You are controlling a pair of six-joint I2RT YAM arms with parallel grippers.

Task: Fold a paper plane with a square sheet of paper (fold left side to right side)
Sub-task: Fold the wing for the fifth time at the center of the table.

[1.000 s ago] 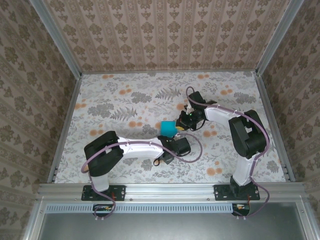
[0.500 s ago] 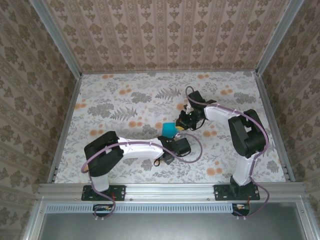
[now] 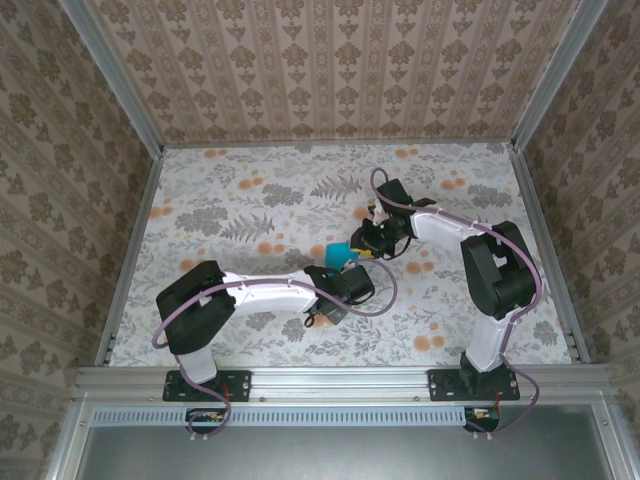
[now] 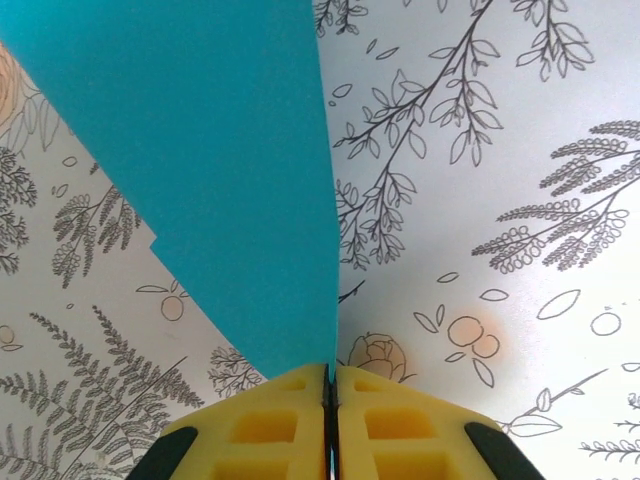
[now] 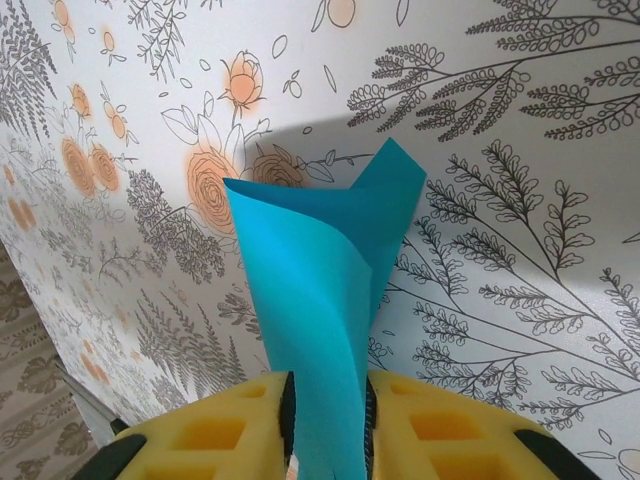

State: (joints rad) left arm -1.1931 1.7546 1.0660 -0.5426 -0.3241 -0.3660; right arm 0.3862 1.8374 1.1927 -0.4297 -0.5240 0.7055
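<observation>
The square sheet of paper point(image 3: 340, 255) is turquoise and stands bent up off the table between the two grippers. My left gripper point(image 4: 330, 375) is shut on its lower corner, and the flat sheet point(image 4: 220, 150) fans up and to the left from the yellow pads. My right gripper point(image 5: 328, 385) has its jaws parted, and a curled fold of the sheet point(image 5: 320, 270) rises loosely through the gap. From above, the left gripper point(image 3: 338, 272) is just below the paper and the right gripper point(image 3: 365, 250) at its right edge. The paper plane is out of view.
The table point(image 3: 240, 200) wears a floral cloth, with patterned walls on three sides. The left arm point(image 3: 260, 292) lies across the front middle. The right arm point(image 3: 440, 232) reaches in from the right. Bare cloth lies left, behind and at the front right.
The right jaws have parted from shut and loosened on the paper. The left jaws have closed on the sheet's corner. The paper has bunched narrower and the left arm has shifted slightly left.
</observation>
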